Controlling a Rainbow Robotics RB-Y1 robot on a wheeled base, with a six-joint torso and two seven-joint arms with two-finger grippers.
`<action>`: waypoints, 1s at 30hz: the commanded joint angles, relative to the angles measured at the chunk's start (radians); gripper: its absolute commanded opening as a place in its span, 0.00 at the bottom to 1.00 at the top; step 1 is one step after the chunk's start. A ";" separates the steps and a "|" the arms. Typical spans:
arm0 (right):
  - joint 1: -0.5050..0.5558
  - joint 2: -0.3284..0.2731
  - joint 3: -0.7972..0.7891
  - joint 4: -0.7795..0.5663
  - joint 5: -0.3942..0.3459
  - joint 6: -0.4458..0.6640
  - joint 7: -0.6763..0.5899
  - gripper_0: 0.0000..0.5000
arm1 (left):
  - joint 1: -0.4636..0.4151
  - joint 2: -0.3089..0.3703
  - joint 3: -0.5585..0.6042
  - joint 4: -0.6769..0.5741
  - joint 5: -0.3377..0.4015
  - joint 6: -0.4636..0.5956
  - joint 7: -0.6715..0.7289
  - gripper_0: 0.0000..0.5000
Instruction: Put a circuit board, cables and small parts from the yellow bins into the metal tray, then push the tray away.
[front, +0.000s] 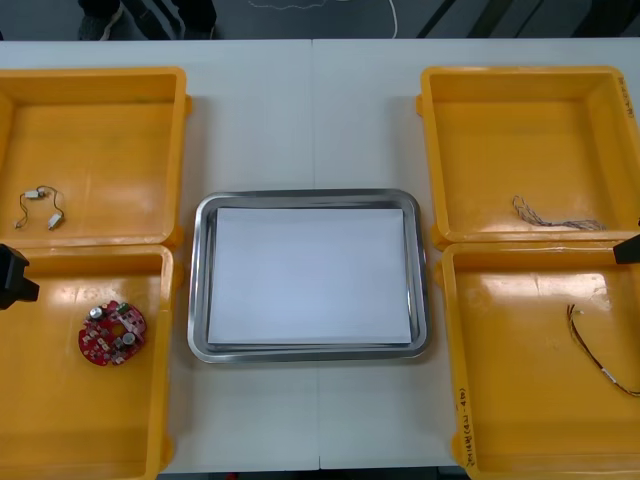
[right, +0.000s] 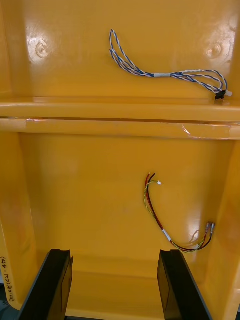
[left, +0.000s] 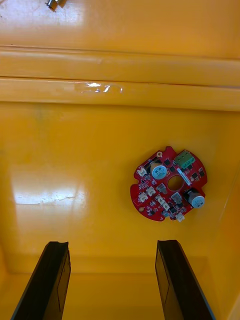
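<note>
The round red circuit board (left: 170, 184) is lying flat on the floor of the near left yellow bin (front: 165, 360). It is showing a centre hole, two silver-topped cylinders, a green connector and several white ones. The left pincer (left: 112, 245) is hovering over that bin, its black fingers standing wide apart and gripping nothing, with the board lying beyond the fingertips, nearer one finger. The right pincer (right: 115, 252) is hanging over the near right yellow bin (front: 450, 380), equally wide open and empty, with a red and yellow cable (right: 172, 220) curving ahead of it.

Past the doubled bin rims, a twisted blue and white cable (right: 167, 65) is resting in the far right yellow bin (front: 520, 72), and small metal parts (front: 40, 207) are sitting in the far left yellow bin (front: 100, 75). The metal tray (front: 200, 280), white inside, is sitting on the tabletop (front: 310, 120) between the bins.

The front view is placing the tray among the bins, while the wrist views are giving the board's components and the cables' strands.
</note>
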 joint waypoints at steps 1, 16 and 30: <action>-0.016 -0.034 0.005 -0.022 0.008 0.003 0.001 1.00 | 0.012 0.015 0.005 0.004 0.021 0.006 -0.082 1.00; 0.060 -0.097 0.030 -0.003 0.081 0.003 0.193 1.00 | 0.006 0.016 0.003 -0.041 0.117 0.006 -0.261 1.00; 0.165 -0.098 0.028 0.124 0.113 -0.007 0.441 1.00 | -0.036 0.012 -0.113 -0.071 0.096 0.006 -0.464 1.00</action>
